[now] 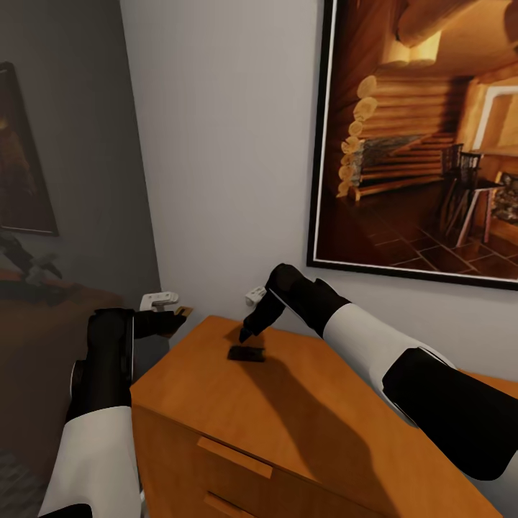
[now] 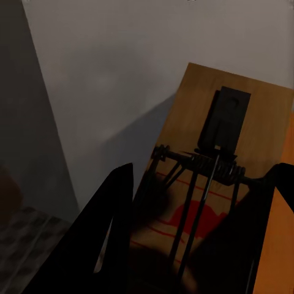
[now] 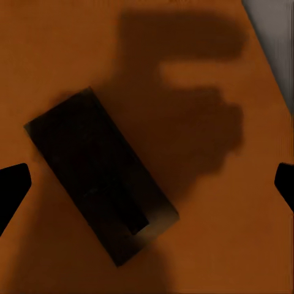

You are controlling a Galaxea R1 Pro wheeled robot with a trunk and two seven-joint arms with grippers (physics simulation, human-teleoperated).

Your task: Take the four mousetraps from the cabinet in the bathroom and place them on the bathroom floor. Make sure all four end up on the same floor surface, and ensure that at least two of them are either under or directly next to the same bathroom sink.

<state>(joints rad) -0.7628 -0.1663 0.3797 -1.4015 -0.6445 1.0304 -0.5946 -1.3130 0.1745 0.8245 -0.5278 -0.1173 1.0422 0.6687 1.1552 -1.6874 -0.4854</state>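
My left gripper (image 1: 173, 320) is shut on a mousetrap (image 2: 196, 208), a tan board with a red print and a metal spring, held in the air just off the left corner of the orange dresser (image 1: 302, 424). The board's tip (image 1: 185, 311) sticks out past the fingers. My right gripper (image 1: 246, 334) hangs open just above a dark flat slab (image 1: 246, 352) lying on the dresser top. In the right wrist view that slab (image 3: 101, 184) lies askew between the wide-apart fingertips (image 3: 12, 190), in shadow; I cannot tell if it is a mousetrap. The sink is out of view.
A white wall with a large black-framed cabin picture (image 1: 424, 137) rises right behind the dresser. A grey wall (image 1: 65, 144) with the dresser's dark reflection in it stands to the left. The dresser's drawer fronts (image 1: 230, 467) face me.
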